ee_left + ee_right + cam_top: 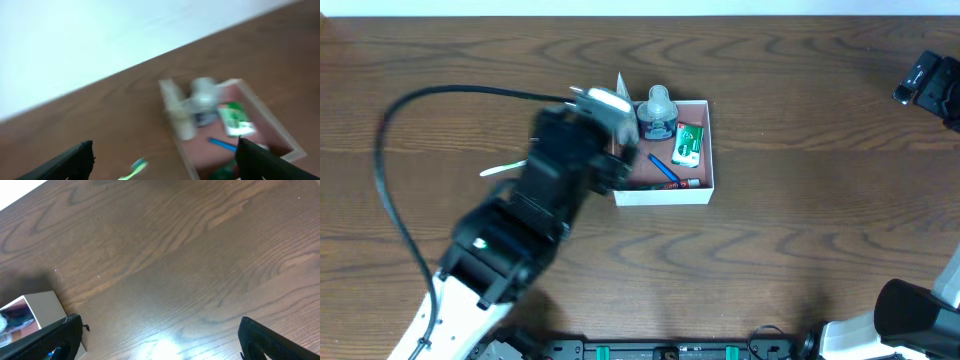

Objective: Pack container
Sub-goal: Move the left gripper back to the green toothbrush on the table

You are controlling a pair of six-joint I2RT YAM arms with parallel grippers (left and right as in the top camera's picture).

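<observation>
A white container with a pink floor sits mid-table, also in the left wrist view. It holds a clear bottle, a green packet and a blue pen. A green and white toothbrush lies on the wood to the left of the box. My left gripper is blurred, hovers over the box's left side and is open and empty; the toothbrush shows low between its fingers. My right gripper is open and empty over bare wood at the far right.
The table's far edge runs along the top of the overhead view. A black cable loops from the left arm over the left side of the table. The box's corner shows at the left of the right wrist view.
</observation>
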